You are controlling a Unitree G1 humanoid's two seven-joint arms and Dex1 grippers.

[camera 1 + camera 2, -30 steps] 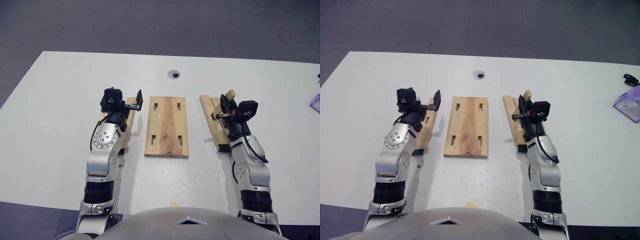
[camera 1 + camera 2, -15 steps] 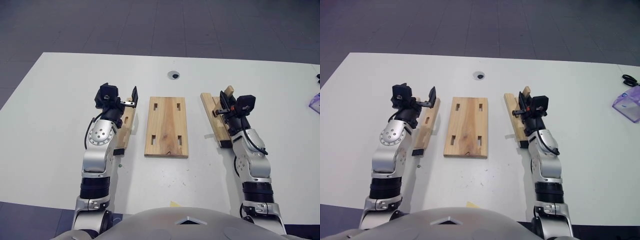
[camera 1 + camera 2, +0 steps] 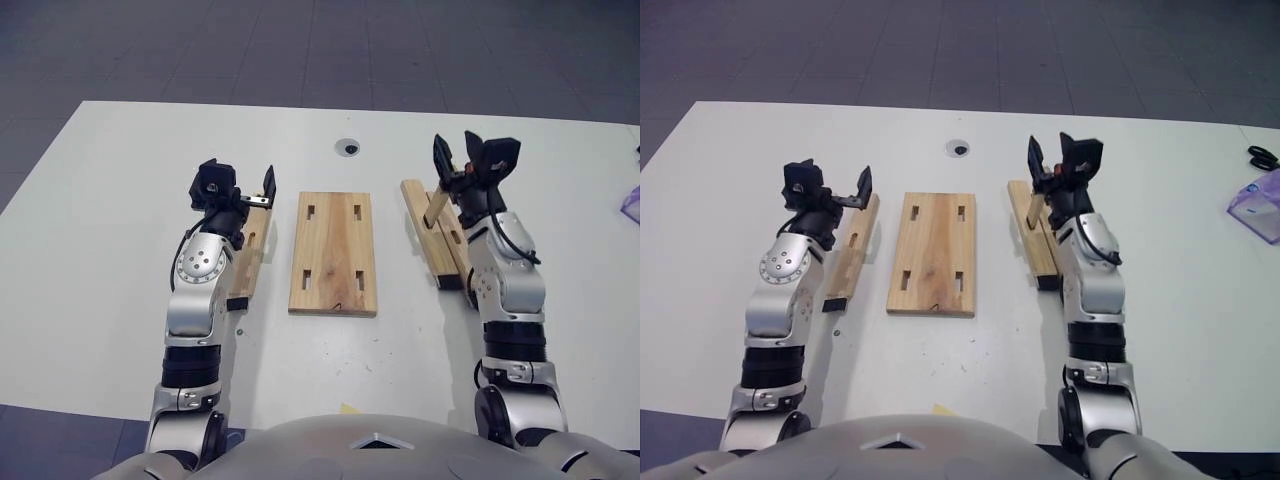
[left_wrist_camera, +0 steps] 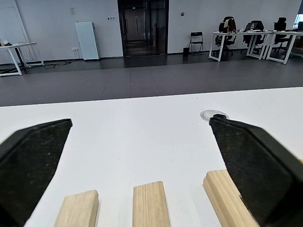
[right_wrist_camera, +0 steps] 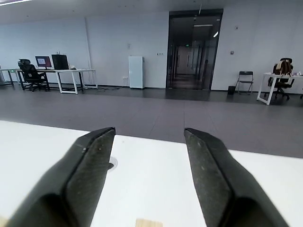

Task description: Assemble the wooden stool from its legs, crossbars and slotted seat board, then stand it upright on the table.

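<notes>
Stool timbers, judged stiff and light: slotted seat board point(image 3: 334, 252) flat on the counter point(image 3: 110, 210), leg sets point(image 3: 251, 252) flanking it by my wide-spread left end effector point(image 3: 241, 190) and right end effector point(image 3: 455, 152); pinch legs mid-length.

white table point(image 3: 120, 200), seat board point(image 3: 334, 252), stool legs point(image 3: 250, 265)

No legible txt, labels or nos. anywhere.

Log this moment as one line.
left gripper open over left sticks | right gripper open above tilted stick | seat board flat at centre, untouched
</notes>
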